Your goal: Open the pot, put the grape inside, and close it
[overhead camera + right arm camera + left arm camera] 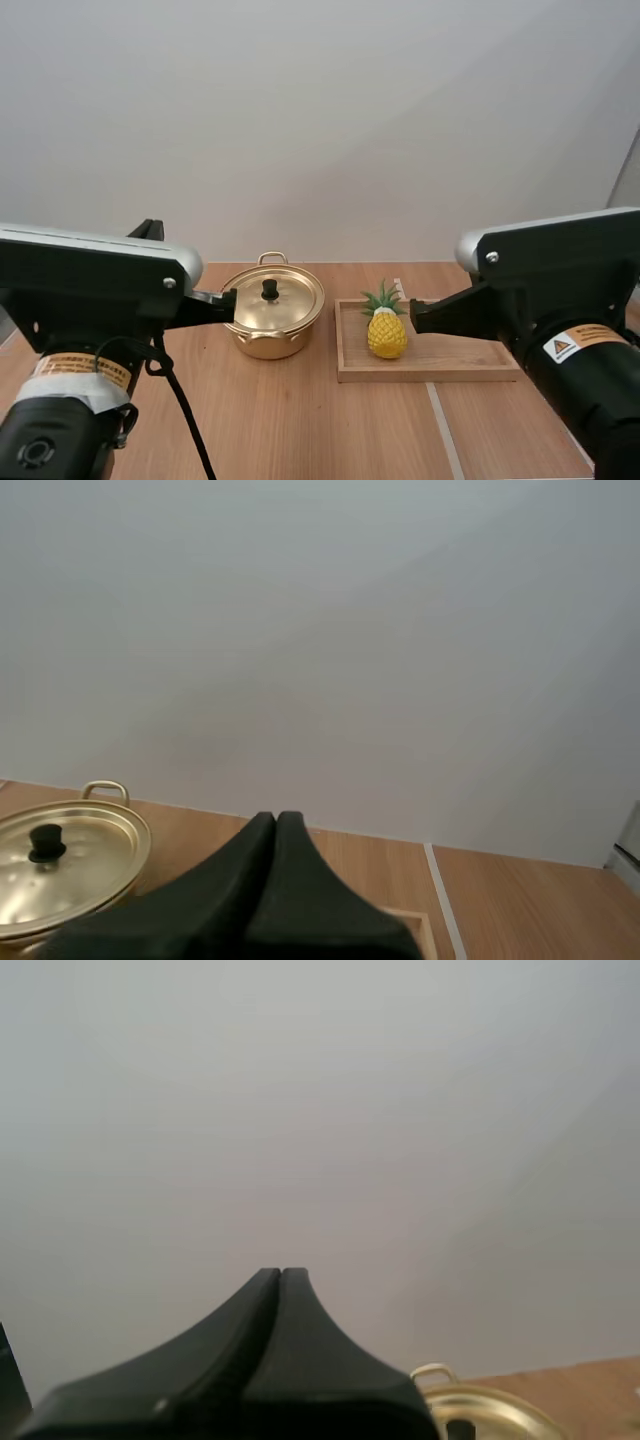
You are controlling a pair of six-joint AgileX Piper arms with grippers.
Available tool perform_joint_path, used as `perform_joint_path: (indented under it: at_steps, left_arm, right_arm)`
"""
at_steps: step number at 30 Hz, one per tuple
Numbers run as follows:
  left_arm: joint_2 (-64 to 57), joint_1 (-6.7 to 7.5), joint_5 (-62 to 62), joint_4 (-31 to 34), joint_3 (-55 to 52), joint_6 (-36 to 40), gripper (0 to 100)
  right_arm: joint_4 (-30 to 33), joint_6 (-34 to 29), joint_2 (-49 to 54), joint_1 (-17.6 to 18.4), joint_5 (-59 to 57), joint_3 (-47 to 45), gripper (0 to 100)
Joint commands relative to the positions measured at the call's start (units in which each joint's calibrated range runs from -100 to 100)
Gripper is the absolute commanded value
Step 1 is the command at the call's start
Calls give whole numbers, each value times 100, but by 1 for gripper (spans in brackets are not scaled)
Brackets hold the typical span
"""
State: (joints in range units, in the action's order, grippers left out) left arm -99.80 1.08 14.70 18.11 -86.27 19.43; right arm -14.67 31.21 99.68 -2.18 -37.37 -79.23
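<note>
Left end effector (228, 303) and right end effector (415, 313) both closed empty, so I'd keep them shut and draw both arms back.

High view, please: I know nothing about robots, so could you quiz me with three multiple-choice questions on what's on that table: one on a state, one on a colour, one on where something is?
1. The pot and its lid: what state?
A. tipped over
B. closed
C. open
2. What colour is the lid's knob?
A. black
B. red
C. gold
3. Where is the pineapple?
A. inside the pot
B. on top of the lid
C. on the wooden tray

Answers: 1 B, the lid sits on the upright pot. 2 A, the knob is black against the gold lid. 3 C, the pineapple stands on the tray, right of the pot.
</note>
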Motion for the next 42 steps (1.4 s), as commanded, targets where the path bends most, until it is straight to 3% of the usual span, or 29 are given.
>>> perform_joint_path:
  at_steps: [1,11,19,42]
  left_arm:
    - [-20,-12,-118,75,-339,-151,0]
    - [-20,-12,1107,64,-1074,148,0]
    - [-20,-12,1616,39,-1373,899,0]
    - [-20,-12,1719,9,-1373,888,0]
  right_arm:
    - [83,45,32,-20,470,-508,0]
    - [173,45,32,-20,384,-1632,0]
    - [173,13,32,-20,-105,-1664,0]
    - [128,13,32,-20,-26,-1774,0]
